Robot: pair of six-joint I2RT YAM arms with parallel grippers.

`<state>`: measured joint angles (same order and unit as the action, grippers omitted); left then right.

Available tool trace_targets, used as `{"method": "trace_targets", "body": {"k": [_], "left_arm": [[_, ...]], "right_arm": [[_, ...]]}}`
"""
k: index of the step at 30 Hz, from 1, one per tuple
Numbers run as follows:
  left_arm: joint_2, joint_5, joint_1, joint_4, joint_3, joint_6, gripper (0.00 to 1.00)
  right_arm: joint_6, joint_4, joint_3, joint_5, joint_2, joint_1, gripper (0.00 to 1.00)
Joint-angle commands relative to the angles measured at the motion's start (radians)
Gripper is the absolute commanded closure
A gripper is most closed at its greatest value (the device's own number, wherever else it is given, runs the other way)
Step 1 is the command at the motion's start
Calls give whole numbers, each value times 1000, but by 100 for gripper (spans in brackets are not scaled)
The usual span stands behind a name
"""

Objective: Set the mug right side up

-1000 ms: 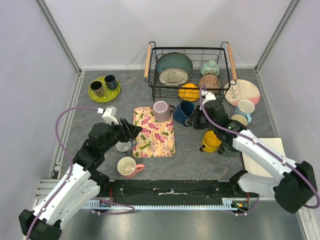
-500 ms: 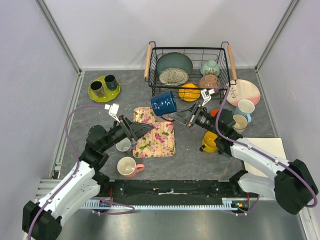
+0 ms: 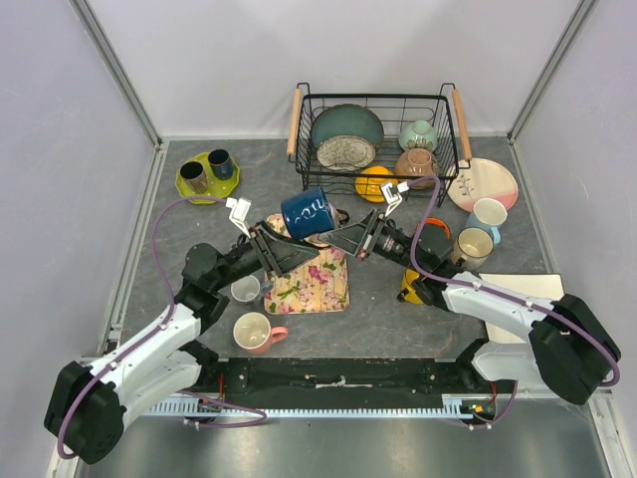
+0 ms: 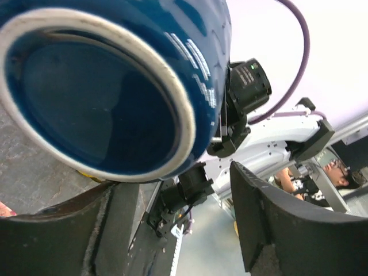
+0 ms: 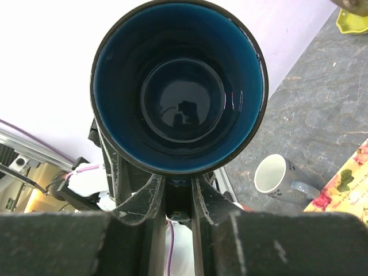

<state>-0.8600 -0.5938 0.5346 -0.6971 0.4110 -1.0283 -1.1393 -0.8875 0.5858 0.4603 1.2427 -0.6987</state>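
Holding blue mug (image 3: 307, 212) — right hand (image 3: 335, 226), seemingly sideways

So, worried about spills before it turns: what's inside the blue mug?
Nothing: the right wrist view looks straight into the blue mug, showing bare glossy walls and base with only reflections. No part of the inside is covered.
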Motion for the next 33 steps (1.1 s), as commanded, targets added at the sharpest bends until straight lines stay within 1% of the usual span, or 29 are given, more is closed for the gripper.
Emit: {"method": "trace_targets", "body": {"k": [1, 2, 5, 8, 12, 13, 16, 21, 23, 24, 25, 26, 27, 28, 29, 30, 31, 32, 33], "left_arm": [[-16, 67, 7, -129, 46, -13, 33], [-13, 87, 7, -151, 29, -19, 38], [-10, 178, 7, -217, 3, -44, 44], [-17, 219, 7, -255, 2, -56, 46], [-33, 270, 7, -289, -3, -73, 45], [-37, 287, 7, -301, -8, -84, 43], [-50, 311, 7, -334, -12, -92, 41], [-57, 318, 7, -340, -8, -75, 42], [-62, 318, 8, -343, -3, -72, 46], [-65, 313, 7, -352, 0, -73, 51], [-77, 308, 7, -360, 3, -73, 62], [-82, 304, 7, -366, 5, -78, 69], [-89, 296, 7, -384, 8, -85, 84], [-103, 292, 8, -396, 8, -90, 88], [-109, 289, 7, -407, 6, -96, 91], [-114, 287, 7, -413, 6, -110, 92], [-117, 285, 7, -418, 5, -115, 89], [-120, 285, 8, -418, 6, -122, 84], [-123, 284, 7, -418, 8, -124, 68]], "right_arm": [[-31, -224, 37, -14, 0, -19, 100], [-39, -240, 32, -11, 0, -21, 100], [-59, -284, 13, -6, 3, -27, 100], [-62, -301, -3, -2, 3, -36, 100], [-59, -317, -26, 1, -2, -50, 100], [-59, -317, -30, 1, -2, -53, 100], [-56, -326, -46, 1, -2, -67, 100], [-56, -327, -47, 14, 1, -82, 100], [-51, -327, -46, 24, 3, -87, 100], [-53, -327, -47, 26, 7, -88, 100], [-51, -329, -46, 34, 8, -91, 100], [-51, -332, -44, 35, 11, -97, 100], [-51, -334, -46, 37, 15, -102, 100], [-50, -335, -44, 38, 18, -105, 100], [-48, -334, -44, 38, 21, -111, 100], [-47, -334, -46, 38, 23, -113, 100], [-43, -334, -46, 38, 23, -114, 100], [-42, -331, -46, 38, 21, -117, 100], [-39, -327, -44, 40, 20, -117, 100]]}}
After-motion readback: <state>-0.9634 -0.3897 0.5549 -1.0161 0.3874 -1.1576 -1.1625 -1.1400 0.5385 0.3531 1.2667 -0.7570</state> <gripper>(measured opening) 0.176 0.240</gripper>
